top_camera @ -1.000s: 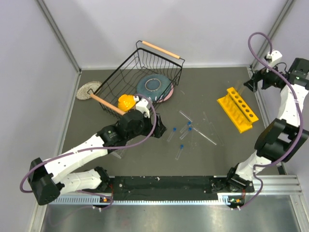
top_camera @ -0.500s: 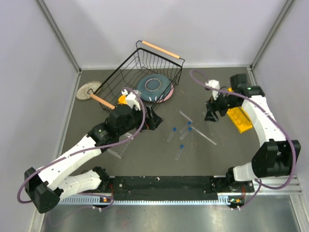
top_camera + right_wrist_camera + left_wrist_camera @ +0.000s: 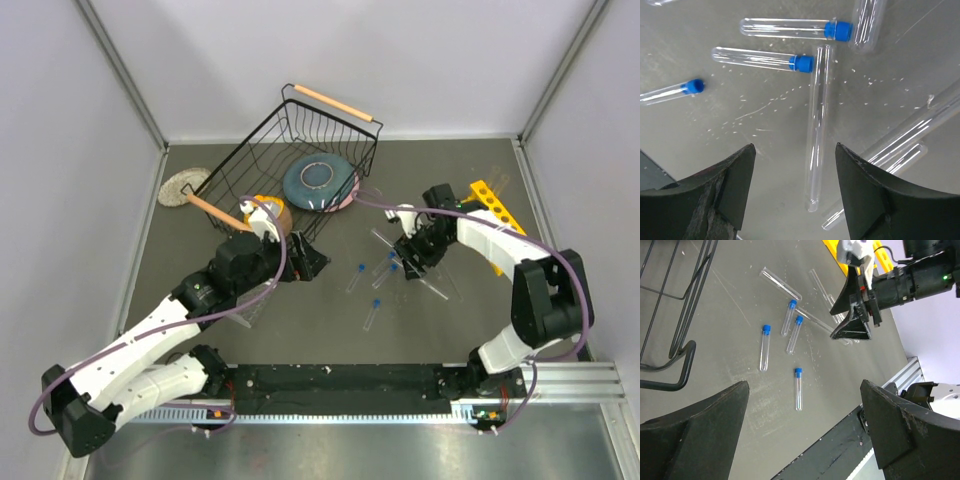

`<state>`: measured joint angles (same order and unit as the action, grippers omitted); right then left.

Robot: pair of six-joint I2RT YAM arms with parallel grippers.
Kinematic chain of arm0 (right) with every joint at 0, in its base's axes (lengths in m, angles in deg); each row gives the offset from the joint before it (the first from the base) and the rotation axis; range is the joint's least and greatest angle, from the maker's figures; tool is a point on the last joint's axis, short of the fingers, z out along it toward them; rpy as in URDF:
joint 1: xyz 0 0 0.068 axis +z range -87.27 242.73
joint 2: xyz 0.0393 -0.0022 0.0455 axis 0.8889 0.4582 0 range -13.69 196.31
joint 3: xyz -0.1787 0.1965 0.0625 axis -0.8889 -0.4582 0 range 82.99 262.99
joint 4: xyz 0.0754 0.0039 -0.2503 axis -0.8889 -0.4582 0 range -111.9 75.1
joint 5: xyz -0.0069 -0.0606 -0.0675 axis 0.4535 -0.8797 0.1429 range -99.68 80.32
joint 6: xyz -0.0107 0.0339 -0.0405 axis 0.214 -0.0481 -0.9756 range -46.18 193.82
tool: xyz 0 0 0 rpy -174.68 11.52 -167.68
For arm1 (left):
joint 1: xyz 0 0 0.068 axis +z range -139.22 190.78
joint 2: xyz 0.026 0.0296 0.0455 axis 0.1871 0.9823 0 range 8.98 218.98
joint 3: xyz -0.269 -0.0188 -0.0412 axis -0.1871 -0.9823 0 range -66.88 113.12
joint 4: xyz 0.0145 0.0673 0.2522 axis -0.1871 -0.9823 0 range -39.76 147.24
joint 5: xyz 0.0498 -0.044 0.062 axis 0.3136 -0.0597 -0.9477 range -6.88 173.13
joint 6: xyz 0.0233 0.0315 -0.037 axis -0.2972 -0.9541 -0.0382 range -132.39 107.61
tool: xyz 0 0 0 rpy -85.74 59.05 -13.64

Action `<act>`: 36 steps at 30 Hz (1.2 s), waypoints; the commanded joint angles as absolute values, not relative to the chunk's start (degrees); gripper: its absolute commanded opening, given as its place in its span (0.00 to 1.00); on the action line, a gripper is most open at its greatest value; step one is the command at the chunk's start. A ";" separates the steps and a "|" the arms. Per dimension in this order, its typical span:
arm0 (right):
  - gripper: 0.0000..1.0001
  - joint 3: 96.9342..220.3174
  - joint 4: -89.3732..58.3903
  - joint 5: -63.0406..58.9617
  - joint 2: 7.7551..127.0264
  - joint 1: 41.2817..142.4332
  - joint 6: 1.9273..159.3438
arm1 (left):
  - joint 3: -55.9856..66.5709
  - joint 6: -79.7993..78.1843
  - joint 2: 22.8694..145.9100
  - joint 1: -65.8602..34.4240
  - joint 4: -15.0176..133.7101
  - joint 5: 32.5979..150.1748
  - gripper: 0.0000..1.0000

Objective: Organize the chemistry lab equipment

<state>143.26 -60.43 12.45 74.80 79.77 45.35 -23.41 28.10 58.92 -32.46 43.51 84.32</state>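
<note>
Several clear tubes with blue caps [image 3: 372, 312] lie on the dark table at centre; they also show in the left wrist view [image 3: 798, 389] and the right wrist view [image 3: 762, 59]. Long clear glass rods [image 3: 430, 283] lie beside them. My right gripper [image 3: 410, 255] is open and empty, low over an uncapped clear tube [image 3: 817, 125] that lies between its fingertips [image 3: 794, 146]. My left gripper [image 3: 310, 262] is open and empty, above the table left of the tubes [image 3: 804, 390]. The yellow holed rack [image 3: 492, 200] lies behind the right arm. The clear rack [image 3: 246, 310] is mostly hidden under the left arm.
The black wire basket with wooden handles [image 3: 300, 130] holds a blue plate [image 3: 318, 180] at the back. An orange bowl [image 3: 272, 208] sits beside it. A round woven mat [image 3: 182, 186] lies at far left. Grey walls close in the sides and back.
My right arm has swung from the far right wall in over the tubes at centre and come down low. My left arm has shifted slightly, its gripper pointing toward the tubes.
</note>
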 commanded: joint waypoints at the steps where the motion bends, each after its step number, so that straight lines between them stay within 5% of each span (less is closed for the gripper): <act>1: 0.65 141.62 -55.07 6.68 76.92 82.06 47.80 | -24.34 29.62 57.33 -32.11 45.20 83.92 0.99; 23: 0.33 137.92 -49.17 -4.84 81.58 85.41 48.68 | -26.89 30.50 56.36 -31.84 46.52 84.44 0.99; 36: 0.12 139.94 -54.26 3.41 75.53 85.06 50.27 | -26.54 29.89 56.09 -31.76 45.99 84.88 0.99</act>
